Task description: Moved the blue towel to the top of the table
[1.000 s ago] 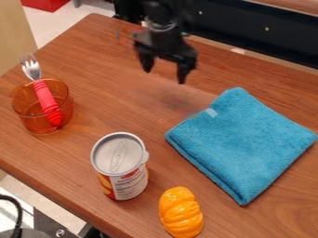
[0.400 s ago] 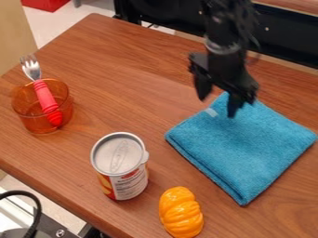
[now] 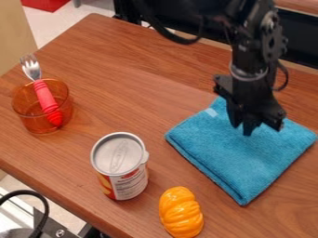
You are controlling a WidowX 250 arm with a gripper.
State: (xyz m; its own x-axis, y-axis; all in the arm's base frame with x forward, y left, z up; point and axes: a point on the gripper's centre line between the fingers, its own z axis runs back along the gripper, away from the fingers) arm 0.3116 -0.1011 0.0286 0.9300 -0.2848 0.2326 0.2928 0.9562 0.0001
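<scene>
Having swung right and nearer, the end effector [image 3: 262, 130] is hanging over the far part of the towel [image 3: 239, 160], fingers apart; the towel is lying right on the table [image 3: 118, 93], a grasp likely coming.

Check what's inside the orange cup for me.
The orange cup holds a fork, leaning against the rim with its metal tines up and outside. The end of its red handle shows through the see-through wall. Whatever lies directly behind that handle is covered, so I can't tell.
</scene>
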